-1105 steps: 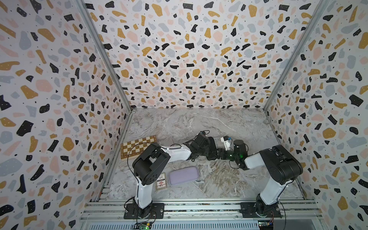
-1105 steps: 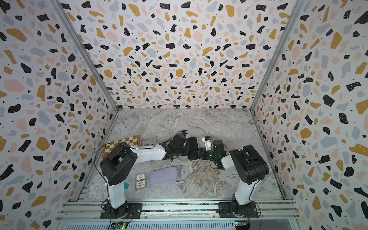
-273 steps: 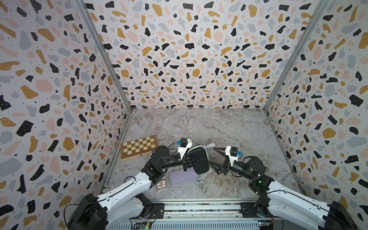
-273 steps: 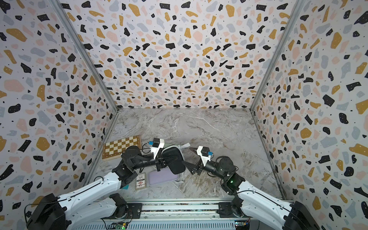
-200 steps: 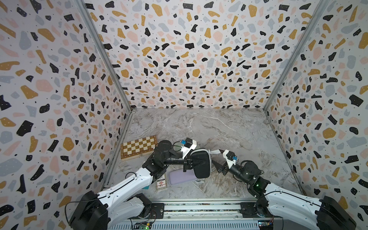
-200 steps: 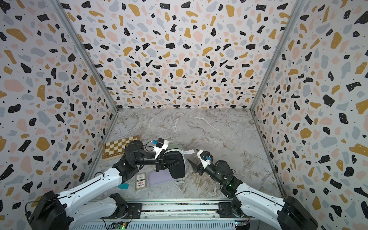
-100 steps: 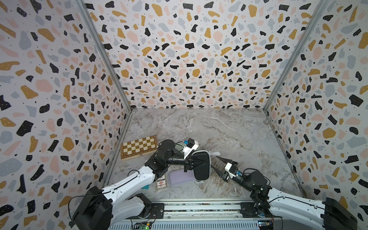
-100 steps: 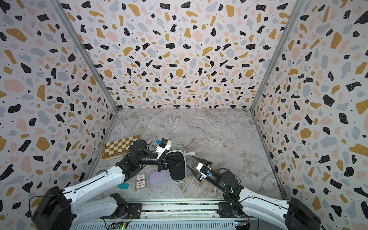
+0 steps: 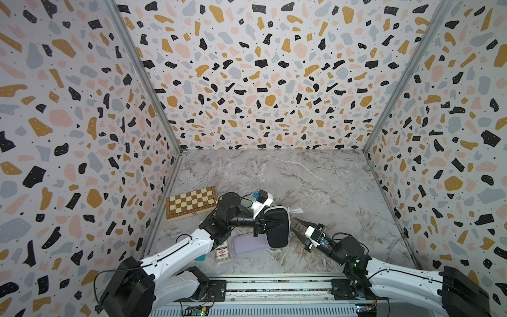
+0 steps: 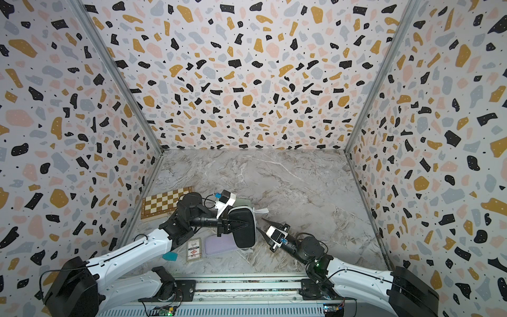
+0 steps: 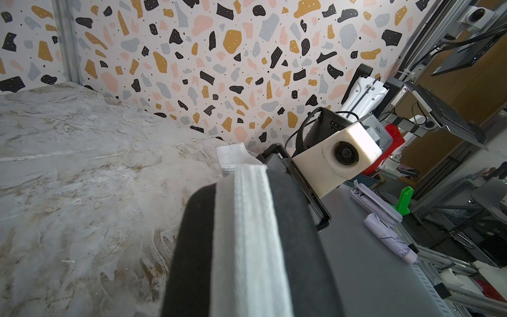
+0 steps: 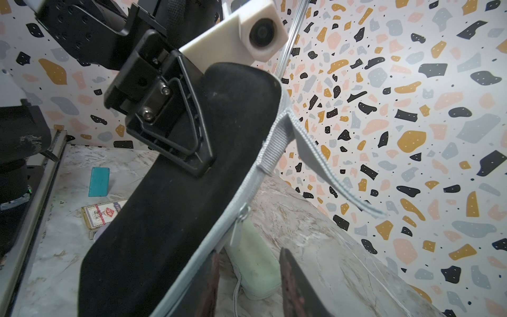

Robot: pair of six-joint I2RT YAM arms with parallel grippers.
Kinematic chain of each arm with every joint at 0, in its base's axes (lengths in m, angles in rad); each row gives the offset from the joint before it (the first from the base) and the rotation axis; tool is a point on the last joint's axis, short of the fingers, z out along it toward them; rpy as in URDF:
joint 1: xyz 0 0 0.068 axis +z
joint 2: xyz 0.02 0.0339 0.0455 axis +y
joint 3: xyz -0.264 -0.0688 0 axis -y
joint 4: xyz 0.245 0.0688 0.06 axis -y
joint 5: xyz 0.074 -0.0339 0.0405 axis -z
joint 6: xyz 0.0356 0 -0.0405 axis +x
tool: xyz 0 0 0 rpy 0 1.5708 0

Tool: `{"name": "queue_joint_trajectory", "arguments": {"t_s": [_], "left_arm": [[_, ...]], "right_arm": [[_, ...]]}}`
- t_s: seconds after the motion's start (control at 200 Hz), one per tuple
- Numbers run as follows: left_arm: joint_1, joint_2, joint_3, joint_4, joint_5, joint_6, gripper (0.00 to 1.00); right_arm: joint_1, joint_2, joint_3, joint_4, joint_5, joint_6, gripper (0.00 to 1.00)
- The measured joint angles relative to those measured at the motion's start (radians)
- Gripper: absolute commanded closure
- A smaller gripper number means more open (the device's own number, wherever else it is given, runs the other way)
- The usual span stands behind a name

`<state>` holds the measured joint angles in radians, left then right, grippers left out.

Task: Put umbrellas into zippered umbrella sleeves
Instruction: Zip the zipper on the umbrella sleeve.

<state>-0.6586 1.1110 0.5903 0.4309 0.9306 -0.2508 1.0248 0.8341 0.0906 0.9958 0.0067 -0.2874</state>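
The right pincer (image 9: pixel 293 224) has narrowed, still empty, at three o'clock of the black sleeve (image 9: pixel 277 236), gripped aloft by the left pincer (image 9: pixel 278 226) near the desk's (image 9: pixel 329 192) six o'clock; likely seeking the zip pull (image 12: pixel 238 225)

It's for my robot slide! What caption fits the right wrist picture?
The left gripper holds up the black sleeve while the right gripper, jaws apart, waits close to its zip pull.
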Motion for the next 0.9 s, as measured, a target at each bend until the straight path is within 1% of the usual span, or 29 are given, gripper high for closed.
{"name": "queue_joint_trajectory", "arguments": {"t_s": [0.13,0.275,0.511,0.616,0.791,0.901], "left_arm": [[0.000,0.000,0.000,0.002,-0.006,0.000,1.00],[-0.006,0.005,0.000,0.005,-0.005,-0.001,1.00],[-0.010,0.019,0.000,0.003,-0.006,0.001,1.00],[-0.010,0.019,0.000,0.002,-0.008,0.002,1.00],[-0.010,0.019,0.000,-0.001,-0.020,0.004,1.00],[-0.010,0.022,0.000,-0.005,-0.032,0.004,1.00]], "right_arm": [[0.005,0.026,0.020,0.001,0.017,-0.010,0.70],[0.010,0.046,0.031,0.003,0.024,-0.014,0.73],[0.011,0.058,0.032,0.003,0.032,-0.021,0.74],[0.012,0.057,0.034,0.003,0.034,-0.022,0.77],[0.014,0.054,0.042,0.000,0.035,-0.028,0.85],[0.015,0.052,0.045,-0.013,0.031,-0.033,0.97]]}}
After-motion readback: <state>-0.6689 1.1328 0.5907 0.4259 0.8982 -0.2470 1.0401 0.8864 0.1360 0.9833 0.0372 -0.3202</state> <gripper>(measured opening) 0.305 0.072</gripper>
